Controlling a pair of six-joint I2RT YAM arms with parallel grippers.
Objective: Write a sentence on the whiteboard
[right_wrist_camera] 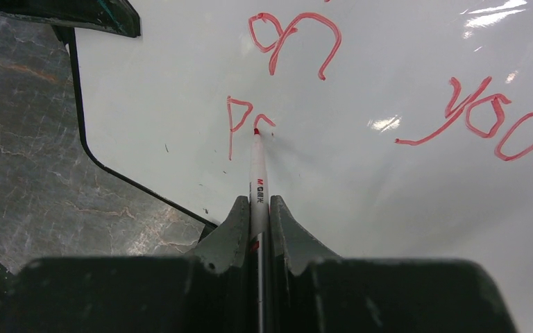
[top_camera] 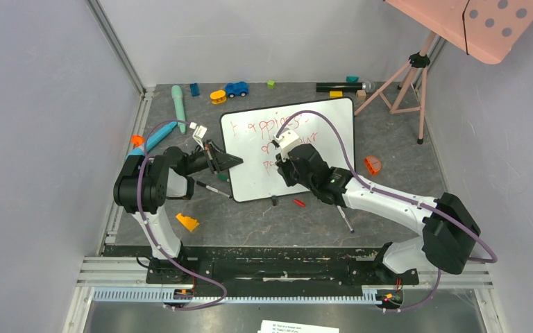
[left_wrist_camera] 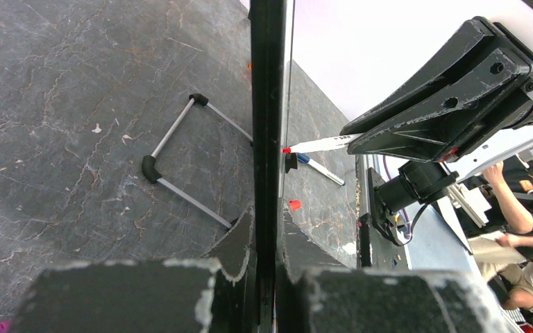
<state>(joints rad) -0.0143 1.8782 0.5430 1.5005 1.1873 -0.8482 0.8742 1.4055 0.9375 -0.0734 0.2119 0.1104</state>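
While the third line is being written, stock reads: whiteboard [top_camera: 336, 149], one, flat between the two arms; sentence [top_camera: 271, 128], red, three lines, the last only a P and part of a second letter; red marker [right_wrist_camera: 257, 166], one, pinched in right gripper [right_wrist_camera: 257, 201], tip touching board; left gripper [left_wrist_camera: 267, 229], clamped on the board's left rim. Next move probably needs even tip pressure, stroking rightward

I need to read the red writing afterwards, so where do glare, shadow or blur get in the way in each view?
Right wrist: bright glare patches on the whiteboard up right, a soft shadow beside the marker tip, letters sharp, right gripper blurred. Top external: the sentence is small, faint, partly behind the right arm. Left wrist: board edge-on, face washed out white, left gripper soft.
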